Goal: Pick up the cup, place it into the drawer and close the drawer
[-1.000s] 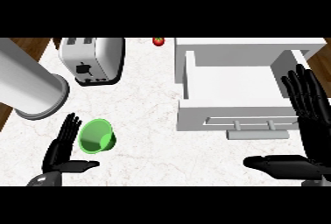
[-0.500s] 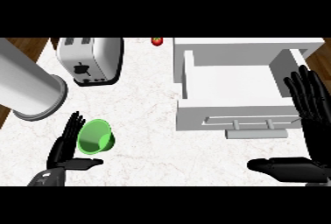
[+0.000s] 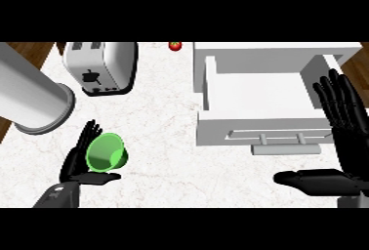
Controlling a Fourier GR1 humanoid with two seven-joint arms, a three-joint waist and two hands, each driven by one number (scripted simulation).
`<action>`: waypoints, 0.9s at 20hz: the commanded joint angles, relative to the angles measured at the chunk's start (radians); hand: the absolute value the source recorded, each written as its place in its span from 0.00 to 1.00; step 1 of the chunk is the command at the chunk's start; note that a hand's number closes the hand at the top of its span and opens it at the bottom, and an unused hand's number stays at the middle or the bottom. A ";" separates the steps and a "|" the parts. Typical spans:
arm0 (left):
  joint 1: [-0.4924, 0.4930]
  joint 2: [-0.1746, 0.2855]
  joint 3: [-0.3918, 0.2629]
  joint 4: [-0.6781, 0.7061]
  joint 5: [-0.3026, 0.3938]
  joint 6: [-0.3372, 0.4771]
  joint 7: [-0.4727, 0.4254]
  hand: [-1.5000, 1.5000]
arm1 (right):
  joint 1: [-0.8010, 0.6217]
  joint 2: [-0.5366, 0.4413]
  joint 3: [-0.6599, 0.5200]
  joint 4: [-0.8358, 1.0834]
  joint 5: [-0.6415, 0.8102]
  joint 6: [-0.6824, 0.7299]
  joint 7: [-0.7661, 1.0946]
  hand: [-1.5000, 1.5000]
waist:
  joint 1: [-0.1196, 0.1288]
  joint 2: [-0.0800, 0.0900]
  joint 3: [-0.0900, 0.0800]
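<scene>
Green cup [image 3: 107, 153] sits tilted on the white marble surface [image 3: 173, 166] at the lower left of the head view, well apart from the open white drawer [image 3: 238, 128]. The left hand [image 3: 75, 167] is right against the cup's left side, fingers [image 3: 88, 134] straight and wide, thumb stretched beneath it. The right hand [image 3: 352, 151] shows at the right edge beside the drawer, fingers wide, holding nothing. A toaster [image 3: 101, 66] stands at the back.
</scene>
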 commanded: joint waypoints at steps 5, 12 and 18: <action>-0.004 -0.065 -0.015 -0.002 0.004 -0.139 -0.123 0.00 | 0.004 0.017 0.014 0.027 0.011 -0.003 -0.020 0.00 | -0.007 0.002 -0.001; -0.012 -0.071 -0.025 -0.034 0.031 -0.282 -0.096 1.00 | -0.024 -0.019 -0.045 0.063 -0.036 0.021 -0.025 0.00 | -0.002 0.002 0.000; -0.036 -0.053 -0.010 -0.057 0.079 -0.399 -0.049 1.00 | 0.004 0.003 -0.006 0.031 -0.018 0.016 -0.011 0.00 | -0.003 0.000 -0.001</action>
